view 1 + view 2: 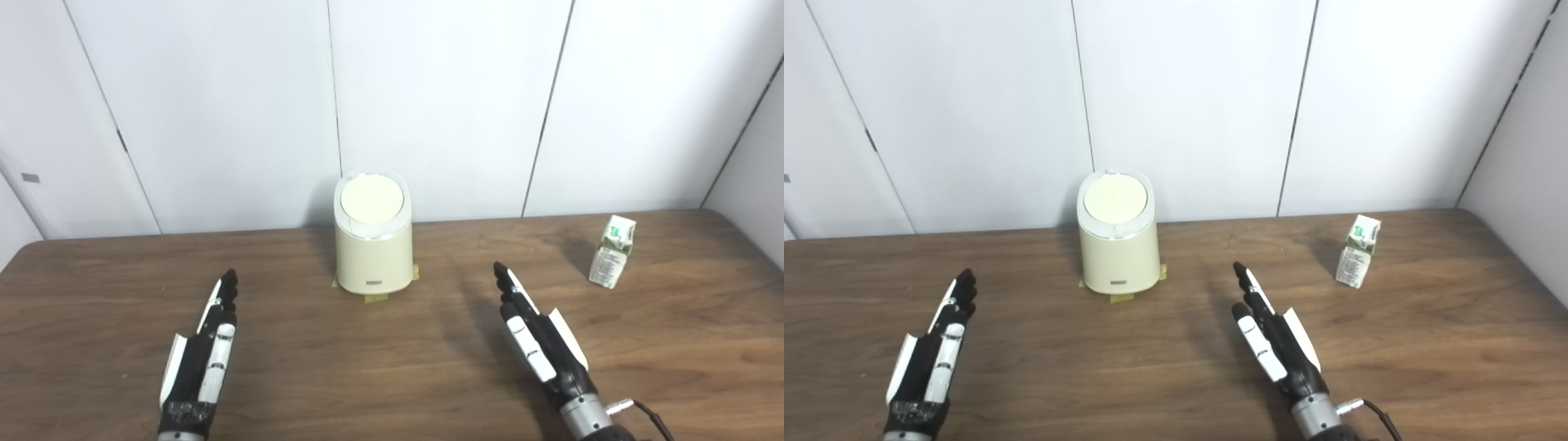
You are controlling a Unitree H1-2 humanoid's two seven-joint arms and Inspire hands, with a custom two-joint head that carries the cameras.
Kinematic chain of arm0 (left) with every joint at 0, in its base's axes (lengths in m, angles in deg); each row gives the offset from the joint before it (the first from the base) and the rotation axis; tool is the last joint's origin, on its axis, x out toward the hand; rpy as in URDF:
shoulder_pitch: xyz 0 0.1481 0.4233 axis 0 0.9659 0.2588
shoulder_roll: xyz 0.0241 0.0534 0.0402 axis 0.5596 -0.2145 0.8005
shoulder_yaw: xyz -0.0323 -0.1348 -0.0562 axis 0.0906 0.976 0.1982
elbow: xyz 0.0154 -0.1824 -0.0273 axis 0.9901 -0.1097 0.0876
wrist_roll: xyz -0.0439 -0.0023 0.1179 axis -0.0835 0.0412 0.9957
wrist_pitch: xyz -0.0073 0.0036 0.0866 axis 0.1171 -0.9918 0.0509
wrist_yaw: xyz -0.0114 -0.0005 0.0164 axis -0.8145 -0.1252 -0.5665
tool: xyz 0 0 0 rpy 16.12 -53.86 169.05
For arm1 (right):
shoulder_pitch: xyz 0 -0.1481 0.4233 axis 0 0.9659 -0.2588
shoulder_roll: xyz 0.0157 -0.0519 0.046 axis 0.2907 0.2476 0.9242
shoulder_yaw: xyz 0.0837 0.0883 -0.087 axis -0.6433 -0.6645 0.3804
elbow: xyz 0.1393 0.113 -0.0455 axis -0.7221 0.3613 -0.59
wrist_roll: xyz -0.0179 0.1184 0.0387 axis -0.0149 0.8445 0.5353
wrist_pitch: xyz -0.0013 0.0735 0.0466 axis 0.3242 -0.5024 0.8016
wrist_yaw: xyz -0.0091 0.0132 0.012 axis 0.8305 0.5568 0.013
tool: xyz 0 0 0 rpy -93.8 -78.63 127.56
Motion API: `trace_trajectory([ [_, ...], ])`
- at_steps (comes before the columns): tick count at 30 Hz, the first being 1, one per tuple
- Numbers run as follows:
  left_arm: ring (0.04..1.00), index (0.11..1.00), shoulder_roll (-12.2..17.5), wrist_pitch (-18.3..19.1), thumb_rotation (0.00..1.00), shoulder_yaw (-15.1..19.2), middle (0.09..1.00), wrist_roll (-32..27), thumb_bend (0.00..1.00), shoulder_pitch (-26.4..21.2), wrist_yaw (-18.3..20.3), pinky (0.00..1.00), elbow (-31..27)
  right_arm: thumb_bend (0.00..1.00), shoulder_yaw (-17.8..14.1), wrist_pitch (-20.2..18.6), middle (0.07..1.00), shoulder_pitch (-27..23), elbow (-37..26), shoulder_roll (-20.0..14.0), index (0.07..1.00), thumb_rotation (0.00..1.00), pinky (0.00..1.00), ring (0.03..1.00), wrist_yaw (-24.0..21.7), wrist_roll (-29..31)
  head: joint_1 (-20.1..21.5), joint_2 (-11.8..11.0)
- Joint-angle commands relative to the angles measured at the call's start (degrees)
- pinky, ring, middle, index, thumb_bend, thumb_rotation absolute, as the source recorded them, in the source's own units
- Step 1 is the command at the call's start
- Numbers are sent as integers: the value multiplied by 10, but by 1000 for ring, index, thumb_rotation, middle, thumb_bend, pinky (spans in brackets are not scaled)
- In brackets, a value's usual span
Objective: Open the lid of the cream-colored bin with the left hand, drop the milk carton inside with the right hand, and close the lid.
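A cream-colored bin [373, 245] stands at the back middle of the wooden table, its round lid [371, 200] down. Yellow tape strips mark its base. A small white and green milk carton [611, 251] stands upright at the back right. My left hand [202, 358] is held open above the table at the front left, fingers stretched toward the wall, well short of the bin. My right hand [536, 340] is open too, front right of the bin and left of the carton, holding nothing.
The brown wooden table [392, 367] runs to white wall panels right behind the bin. Its right edge slants near the carton. A cable [649, 413] trails from my right wrist.
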State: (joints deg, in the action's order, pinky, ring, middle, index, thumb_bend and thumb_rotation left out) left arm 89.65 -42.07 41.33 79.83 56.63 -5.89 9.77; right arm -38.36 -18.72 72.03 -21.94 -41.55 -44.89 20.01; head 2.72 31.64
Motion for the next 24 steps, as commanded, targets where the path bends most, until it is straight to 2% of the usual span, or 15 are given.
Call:
trace_trajectory([
  [1, 1000, 1000, -3, -18, 1000, -1, 1000, 8, 231, -2, -5, 1000, 14, 202, -1, 20, 1000, -4, 11, -1, 979, 1000, 1000, 1000, 5, -7, 0, 0],
  [12, 1000, 1000, -1, -25, 1000, 0, 1000, 12, 218, -3, -6, 1000, 19, 182, -1, 24, 1000, -5, 14, 1, 977, 1000, 1000, 1000, 4, -4, -2, -1],
  [15, 1000, 1000, -1, -8, 1000, 0, 1000, 10, 257, -7, -5, 1000, 14, 184, -1, 20, 1000, -5, 14, 1, 981, 1000, 1000, 1000, 5, -5, -3, -4],
  [18, 1000, 1000, 3, 33, 1000, -2, 1000, 13, 451, -13, 2, 1000, -16, 173, 1, 23, 1000, -5, 16, 0, 985, 1000, 1000, 1000, 5, -10, -2, -5],
  [19, 1000, 1000, 4, 44, 1000, -4, 1000, 16, 555, -16, 4, 1000, -26, 176, 1, 23, 1000, -6, 17, -1, 986, 1000, 1000, 1000, 5, -10, -1, -6],
  [22, 1000, 1000, 6, 77, 1000, -5, 1000, 25, 700, -35, 6, 1000, -49, 175, 2, 22, 1000, -5, 16, -2, 990, 1000, 998, 1000, 5, -12, -3, -7],
  [24, 1000, 1000, 6, 92, 1000, -5, 1000, 24, 739, -50, 9, 1000, -59, 171, 2, 22, 1000, -4, 16, -2, 989, 1000, 996, 999, 5, -11, -5, -6],
])
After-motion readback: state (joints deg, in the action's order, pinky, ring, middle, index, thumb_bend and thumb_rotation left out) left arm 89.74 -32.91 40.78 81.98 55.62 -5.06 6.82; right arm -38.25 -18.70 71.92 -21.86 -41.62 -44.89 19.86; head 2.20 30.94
